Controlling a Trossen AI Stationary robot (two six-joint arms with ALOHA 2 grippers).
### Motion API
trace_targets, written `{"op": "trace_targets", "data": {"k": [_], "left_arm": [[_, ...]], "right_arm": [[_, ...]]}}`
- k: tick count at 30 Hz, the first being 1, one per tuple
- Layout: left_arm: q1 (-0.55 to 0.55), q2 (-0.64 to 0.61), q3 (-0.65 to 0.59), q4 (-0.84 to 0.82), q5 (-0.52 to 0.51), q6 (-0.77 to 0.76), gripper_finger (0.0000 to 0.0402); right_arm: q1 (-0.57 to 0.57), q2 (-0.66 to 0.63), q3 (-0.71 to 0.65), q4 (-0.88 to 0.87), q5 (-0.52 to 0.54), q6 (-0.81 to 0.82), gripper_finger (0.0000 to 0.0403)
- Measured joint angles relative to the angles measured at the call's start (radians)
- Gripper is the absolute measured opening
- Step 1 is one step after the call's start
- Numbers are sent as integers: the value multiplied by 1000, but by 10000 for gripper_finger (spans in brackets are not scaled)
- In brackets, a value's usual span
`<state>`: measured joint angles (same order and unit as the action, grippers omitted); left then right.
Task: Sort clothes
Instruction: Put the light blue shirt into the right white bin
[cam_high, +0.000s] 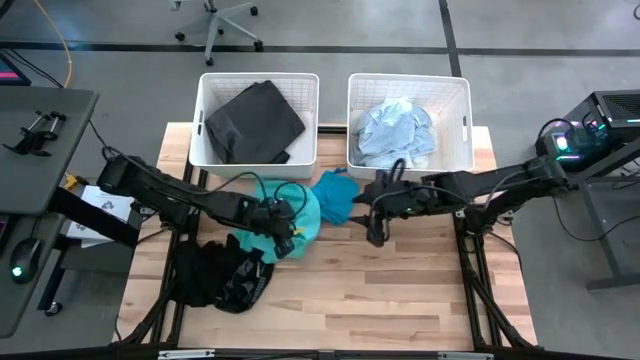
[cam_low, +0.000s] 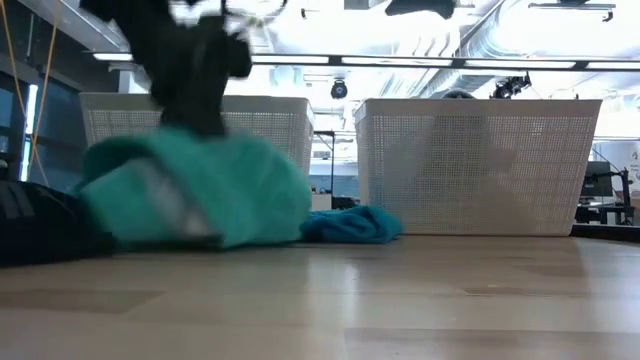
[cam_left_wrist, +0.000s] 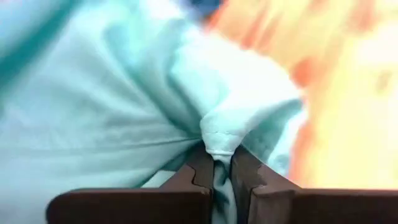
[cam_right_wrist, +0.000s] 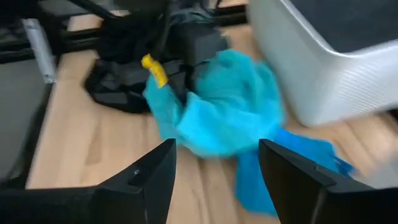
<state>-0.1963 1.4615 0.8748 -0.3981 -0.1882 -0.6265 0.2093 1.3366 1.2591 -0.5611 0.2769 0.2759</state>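
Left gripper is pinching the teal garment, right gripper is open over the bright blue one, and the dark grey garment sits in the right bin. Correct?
Not quite. The high view shows the dark grey garment in the left bin; the right bin holds the pale blue one. The rest stands: the left gripper pinches the teal garment, and the right gripper is open by the bright blue garment.

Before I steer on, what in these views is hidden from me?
- High view: the left tool is on top of the teal garment; its grip shows only in the left wrist view.
- Low view: the teal garment covers at most the left edge of the bright blue garment.
- Contents of both bins: hidden in the low view by their walls.
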Motion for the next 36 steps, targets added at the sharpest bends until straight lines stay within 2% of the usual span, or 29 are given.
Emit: {"op": "trace_targets", "data": {"k": [5, 11, 14, 17, 20, 22, 26, 28, 29, 32, 36], "left_arm": [[-27, -42, 137, -2, -5, 143, 3], [-37, -45, 268, 0, -8, 273, 1], [-37, -47, 314, -3, -35, 326, 1], [-37, -47, 360, -12, -95, 372, 1], [-37, -48, 401, -13, -122, 409, 1], [-37, -49, 422, -1, -128, 422, 0], [-39, -51, 455, -10, -143, 425, 0], [-41, -55, 472, -36, -146, 396, 4], [-41, -60, 479, -47, -147, 383, 9], [-42, -91, 496, -106, -152, 367, 35], [-42, -150, 499, -224, -229, 304, 80]], "right_arm": [[-38, 71, 7, 144, -136, -23, 255], [-95, 179, 46, 178, -289, -85, 323], [-105, 236, 49, 179, -381, -164, 336], [-105, 285, 50, 186, -453, -195, 333], [-104, 322, 51, 214, -454, -161, 299], [-99, 336, 51, 261, -440, -136, 254], [-95, 337, 50, 374, -408, -53, 108], [-96, 317, 49, 372, -399, -11, 35], [-97, 297, 48, 361, -387, 7, 21], [-97, 209, 52, 292, -283, 61, 24], [-104, 71, 142, 62, -27, 10, 8]]}}
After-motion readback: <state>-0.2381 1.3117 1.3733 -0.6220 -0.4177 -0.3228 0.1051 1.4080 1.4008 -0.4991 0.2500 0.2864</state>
